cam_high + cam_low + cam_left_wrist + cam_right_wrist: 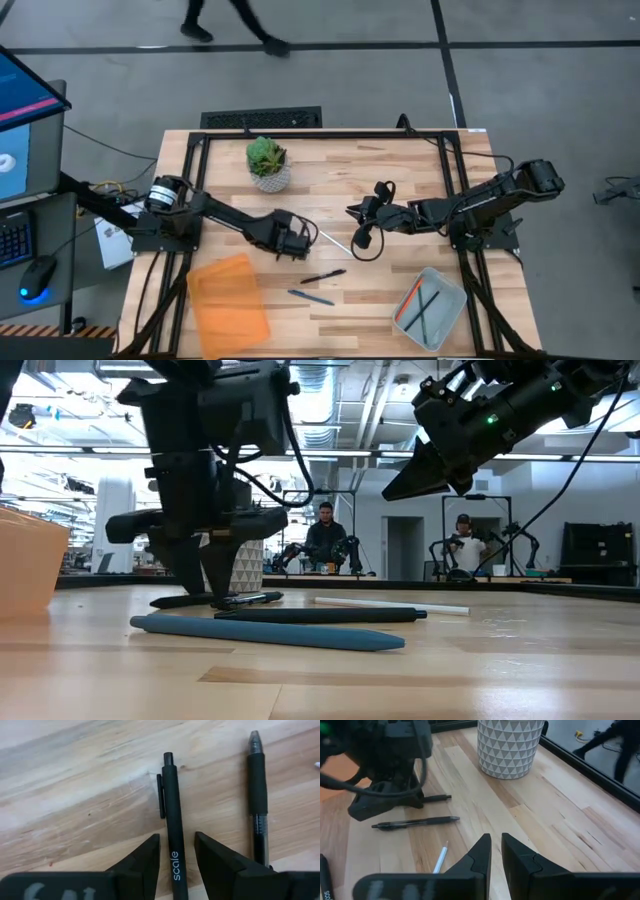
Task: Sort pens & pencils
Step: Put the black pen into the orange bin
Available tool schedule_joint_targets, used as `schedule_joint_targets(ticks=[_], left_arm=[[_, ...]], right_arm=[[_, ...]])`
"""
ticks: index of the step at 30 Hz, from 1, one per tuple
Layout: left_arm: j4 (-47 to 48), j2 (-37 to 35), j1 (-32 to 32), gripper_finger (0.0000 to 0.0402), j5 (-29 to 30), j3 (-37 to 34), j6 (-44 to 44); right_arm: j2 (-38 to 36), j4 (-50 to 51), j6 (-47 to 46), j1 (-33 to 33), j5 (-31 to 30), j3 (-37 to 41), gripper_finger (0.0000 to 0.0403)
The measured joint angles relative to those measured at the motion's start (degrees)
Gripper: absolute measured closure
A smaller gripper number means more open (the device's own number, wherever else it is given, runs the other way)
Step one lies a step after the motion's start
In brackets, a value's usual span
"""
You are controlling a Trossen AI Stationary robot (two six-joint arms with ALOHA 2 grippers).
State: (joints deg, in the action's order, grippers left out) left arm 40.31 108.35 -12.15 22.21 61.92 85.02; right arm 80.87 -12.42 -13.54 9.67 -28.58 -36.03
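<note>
On the wooden counter (pixel 75 785), a slim matte-black pen (pixel 172 815) is straddled by the left pincer (pixel 177 851), open and gripping nothing. It should be closed squarely before lifting. The right pincer (pixel 495 851) is held nearly closed, empty, above the counter.

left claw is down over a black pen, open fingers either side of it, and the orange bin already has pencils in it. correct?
Not quite. The orange bin looks empty in the high view; the pencils lie in the grey tray. The rest holds: the left wrist view shows the left claw down over the black pen, fingers open either side.
</note>
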Motion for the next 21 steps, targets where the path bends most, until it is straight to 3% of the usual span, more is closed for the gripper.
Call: schedule_joint_targets(ticks=[5, 21], left_arm=[[-0.26, 0.29, -2.63, 0.0287, 5.16, -0.14, 2.88], [-2.18, 0.51, -5.27, 0.0287, 7.62, -1.12, 6.09]], right_arm=[[-0.01, -0.01, 0.0, 0.0, 0.0, 0.0, 0.0336], [0.0, -0.09, -0.05, 0.02, 0.0, 0.0, 0.0336]])
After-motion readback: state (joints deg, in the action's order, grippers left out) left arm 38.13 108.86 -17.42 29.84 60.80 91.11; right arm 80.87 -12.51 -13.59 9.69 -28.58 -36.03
